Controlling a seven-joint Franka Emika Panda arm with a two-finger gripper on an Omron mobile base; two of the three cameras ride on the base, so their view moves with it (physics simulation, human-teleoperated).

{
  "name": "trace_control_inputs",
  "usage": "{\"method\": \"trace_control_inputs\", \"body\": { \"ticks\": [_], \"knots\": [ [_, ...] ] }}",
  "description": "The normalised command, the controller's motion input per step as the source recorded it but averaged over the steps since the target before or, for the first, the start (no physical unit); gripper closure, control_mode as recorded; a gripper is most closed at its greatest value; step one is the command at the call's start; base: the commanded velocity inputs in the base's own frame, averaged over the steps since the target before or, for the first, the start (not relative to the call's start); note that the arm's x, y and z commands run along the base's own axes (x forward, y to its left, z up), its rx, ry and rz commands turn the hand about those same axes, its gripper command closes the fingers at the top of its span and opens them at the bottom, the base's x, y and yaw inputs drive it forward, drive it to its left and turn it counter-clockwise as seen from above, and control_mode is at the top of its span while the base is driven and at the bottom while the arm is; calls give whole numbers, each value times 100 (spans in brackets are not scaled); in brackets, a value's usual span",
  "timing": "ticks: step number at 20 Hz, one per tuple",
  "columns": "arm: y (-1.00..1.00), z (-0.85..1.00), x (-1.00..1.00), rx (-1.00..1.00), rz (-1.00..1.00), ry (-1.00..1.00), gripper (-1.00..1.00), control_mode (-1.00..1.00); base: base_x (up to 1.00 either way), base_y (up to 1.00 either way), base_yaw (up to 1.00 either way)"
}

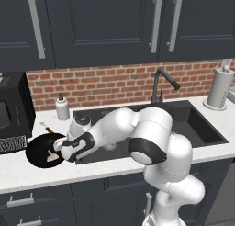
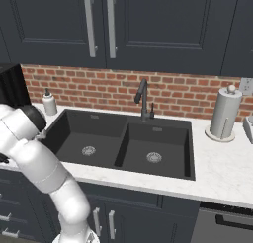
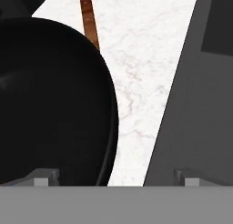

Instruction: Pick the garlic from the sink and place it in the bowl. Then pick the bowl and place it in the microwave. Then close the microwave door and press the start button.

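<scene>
On the white marble counter [image 1: 18, 172] left of the sink [image 2: 123, 143], the black bowl [image 1: 41, 151] sits near the front edge, just right of the microwave [image 1: 13, 112]. The gripper [image 1: 57, 149] is low over the bowl's right side, arm stretched leftward across the sink's left basin. In the hand view the fingertips [image 3: 45, 177] sit wide apart, jaws spread, nothing between them; one tip is over the bowl [image 3: 50, 100], the other over the dark sink edge [image 3: 191, 118], with a marble strip [image 3: 141, 82] between. The bowl rim curves just beside the gripper [image 3: 116, 180] midline. A pale spot shows in the bowl next to the gripper in the left base view; can't tell if it's the garlic or part of the hand. Both basins look bare down to the drains in the right base view. A brown-handled utensil [image 3: 89, 20] lies on the counter behind the bowl, touching or nearly touching its rim. Soap dispenser [image 1: 62, 107] stands behind by the brick wall, paper towel roll [image 2: 223, 113] far right, faucet [image 2: 143, 99] behind the sink centre.
</scene>
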Motion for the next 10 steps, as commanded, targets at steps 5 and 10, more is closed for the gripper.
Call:
{"method": "trace_control_inputs", "body": {
  "ticks": [5,10],
  "knots": [
    [23,-23,14,0,0,0,100,-100,0,0,0],
    [15,-9,4,0,0,0,100,-100,0,0,0]
  ]
}}
